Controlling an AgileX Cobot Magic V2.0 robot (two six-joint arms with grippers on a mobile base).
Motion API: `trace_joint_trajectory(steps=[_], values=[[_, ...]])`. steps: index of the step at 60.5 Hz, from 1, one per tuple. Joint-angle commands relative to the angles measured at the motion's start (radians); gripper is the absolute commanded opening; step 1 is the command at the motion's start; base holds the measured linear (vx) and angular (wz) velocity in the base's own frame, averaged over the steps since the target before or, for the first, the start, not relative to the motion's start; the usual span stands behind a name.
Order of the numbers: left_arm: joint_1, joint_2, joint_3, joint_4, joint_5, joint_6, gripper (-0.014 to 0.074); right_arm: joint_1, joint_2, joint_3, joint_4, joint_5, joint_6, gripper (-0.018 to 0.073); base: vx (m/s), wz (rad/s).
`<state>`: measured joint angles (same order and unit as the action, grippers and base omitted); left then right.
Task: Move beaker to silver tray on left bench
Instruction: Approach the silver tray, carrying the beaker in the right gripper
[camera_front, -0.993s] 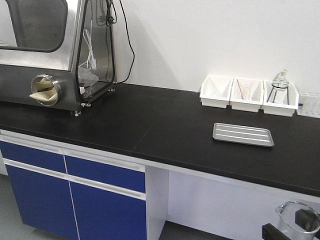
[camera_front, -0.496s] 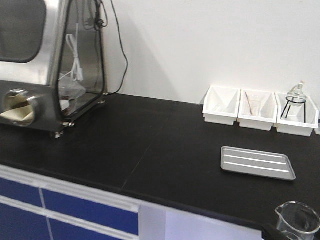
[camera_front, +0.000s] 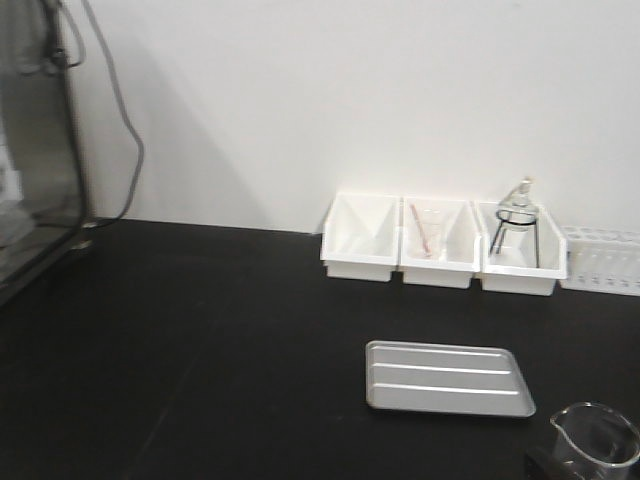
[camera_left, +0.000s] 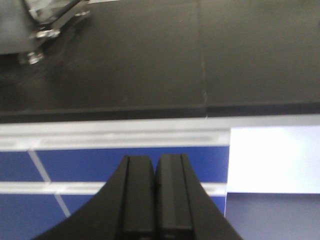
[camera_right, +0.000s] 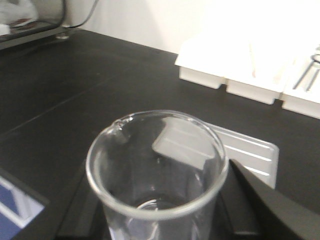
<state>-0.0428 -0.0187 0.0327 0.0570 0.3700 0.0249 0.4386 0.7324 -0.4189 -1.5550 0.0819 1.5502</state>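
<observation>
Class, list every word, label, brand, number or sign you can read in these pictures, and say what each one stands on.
No text can be read in any view.
The beaker shows no legible printing: any marks on its glass are too faint to make out.
The silver tray, the white bins and the black worktop bear no lettering that shows.
</observation>
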Motion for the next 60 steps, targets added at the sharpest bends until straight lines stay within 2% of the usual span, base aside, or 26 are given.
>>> trace_joint_trajectory(steps=[1,30,60], values=[[-0.008,-0.007,0.02,-0.003,-0.075,-0.002,0.0001,-0.003,-0.007,-0.033,-0.008,0.009,0.002,-0.0011,0.32,-0.4],[-0.008,-0.007,0.02,-0.003,-0.075,-0.002,0.0001,-0.003,-0.007,-0.033,-0.008,0.008,0.002,-0.0011,0.29,-0.35],[-0.008,-0.007,0.02,-0.003,-0.075,-0.002,0.0001,-0.003,-0.007,-0.033,-0.008,0.008,0.002,-0.0011,0.13,-0.04]])
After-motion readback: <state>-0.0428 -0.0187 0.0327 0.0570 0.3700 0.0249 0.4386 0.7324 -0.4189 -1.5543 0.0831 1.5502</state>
